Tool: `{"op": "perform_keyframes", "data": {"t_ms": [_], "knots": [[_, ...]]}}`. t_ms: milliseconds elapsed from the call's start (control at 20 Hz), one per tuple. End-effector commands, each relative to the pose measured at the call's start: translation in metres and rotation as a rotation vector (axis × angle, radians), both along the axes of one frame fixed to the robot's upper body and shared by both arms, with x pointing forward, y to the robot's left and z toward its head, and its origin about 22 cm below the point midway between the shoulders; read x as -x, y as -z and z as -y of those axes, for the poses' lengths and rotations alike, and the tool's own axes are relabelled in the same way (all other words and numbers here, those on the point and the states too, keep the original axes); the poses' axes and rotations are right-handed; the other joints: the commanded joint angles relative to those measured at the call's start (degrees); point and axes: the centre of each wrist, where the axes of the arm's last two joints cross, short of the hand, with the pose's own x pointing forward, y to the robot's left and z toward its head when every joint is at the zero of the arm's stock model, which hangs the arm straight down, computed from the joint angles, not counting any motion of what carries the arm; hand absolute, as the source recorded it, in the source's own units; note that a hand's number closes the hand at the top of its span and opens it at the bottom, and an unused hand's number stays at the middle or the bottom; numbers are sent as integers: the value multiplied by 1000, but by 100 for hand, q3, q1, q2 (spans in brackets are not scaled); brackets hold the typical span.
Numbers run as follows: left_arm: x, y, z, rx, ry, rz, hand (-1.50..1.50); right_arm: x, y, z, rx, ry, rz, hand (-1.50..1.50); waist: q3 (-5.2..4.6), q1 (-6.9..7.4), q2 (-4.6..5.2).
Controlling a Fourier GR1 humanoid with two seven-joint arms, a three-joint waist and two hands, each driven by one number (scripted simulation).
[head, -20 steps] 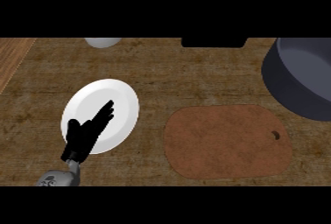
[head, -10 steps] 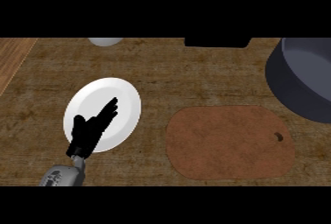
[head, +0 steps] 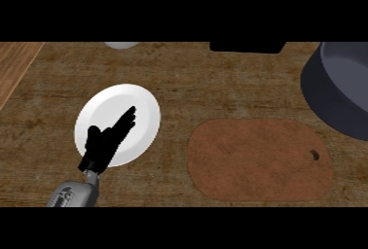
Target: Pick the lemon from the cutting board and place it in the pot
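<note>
The brown cutting board [head: 259, 159] lies at the lower right with nothing on it. No lemon shows anywhere in the head view. The dark grey pot [head: 343, 90] stands at the right edge, partly cut off, and its inside is only partly visible. My left hand [head: 106, 142] is open with straight fingers, hovering over the lower part of a white plate [head: 133, 104] at the left. My right hand does not show.
A pale round object [head: 120, 45] peeks in at the top left, and a black block [head: 247, 46] sits at the top centre. A lighter wooden strip [head: 14, 68] runs along the far left of the dark counter.
The whole view has shifted slightly rightward and down; the left hand stays open over the plate, its pose nearly the same.
</note>
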Motion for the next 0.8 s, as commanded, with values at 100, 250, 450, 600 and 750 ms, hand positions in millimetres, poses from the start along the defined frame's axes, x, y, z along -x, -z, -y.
{"op": "perform_keyframes", "data": {"t_ms": [100,250,450,600,750], "knots": [[-2,2,5,-6,36,17,0,-15,22,-19,-4,78,-262,150,8,110,66],[-5,-2,3,15,24,-9,0,-17,35,-25,-74,203,-428,150,8,114,53],[2,7,9,11,10,5,0,-26,56,-48,-80,158,-493,-150,18,111,65],[-2,2,-5,7,-11,5,0,-30,39,-45,-235,69,-277,-150,19,-32,25],[-5,5,-3,-6,-8,10,0,-48,27,-70,-389,50,-12,-150,26,-59,33]]}}
